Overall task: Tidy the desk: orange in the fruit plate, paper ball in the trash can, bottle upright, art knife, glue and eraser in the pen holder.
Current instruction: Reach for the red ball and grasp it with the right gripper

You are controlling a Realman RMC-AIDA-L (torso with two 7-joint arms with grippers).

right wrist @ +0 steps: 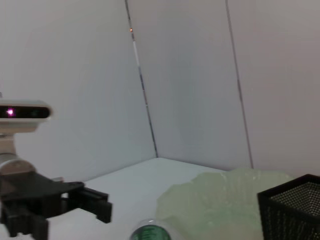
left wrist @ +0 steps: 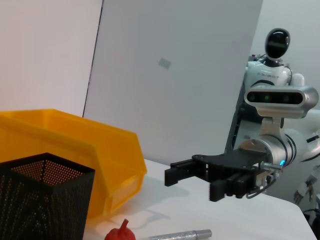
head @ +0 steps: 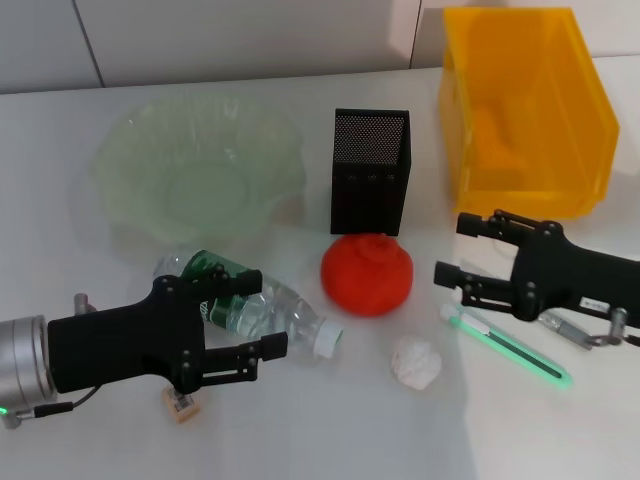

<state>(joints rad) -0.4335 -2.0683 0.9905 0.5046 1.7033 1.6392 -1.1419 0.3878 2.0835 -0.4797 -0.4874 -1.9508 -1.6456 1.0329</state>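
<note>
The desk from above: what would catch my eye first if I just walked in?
Probably the bright orange in the middle of the white desk, just in front of the black mesh pen holder. Next, the big yellow trash can at the back right and the pale-green fruit plate at the back left. Two black robot hands flank the clutter: the left hand open by a toppled bottle, the right hand open above a green knife.
</note>
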